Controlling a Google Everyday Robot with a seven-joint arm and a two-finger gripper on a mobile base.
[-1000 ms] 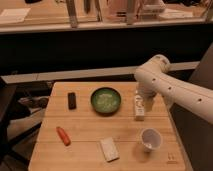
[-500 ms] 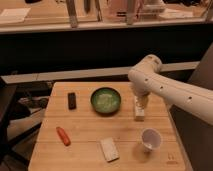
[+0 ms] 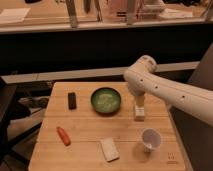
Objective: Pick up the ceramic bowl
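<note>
Ceramic bowl (image 3: 106, 100) sat untouched on the counter (image 3: 90, 145), rear centre. Your pincer (image 3: 140, 113) hung just right of it, jaws spread wide, holding nothing. Over the last second your arm (image 3: 150, 82) swung left toward the bowl: approach under way, grasp not yet begun.

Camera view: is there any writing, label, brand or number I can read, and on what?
None can be read.
Wooden table: small dark mark at its near right corner, too blurred to read.
Gripper, above the table right of the ceramic bowl: no lettering visible.
</note>
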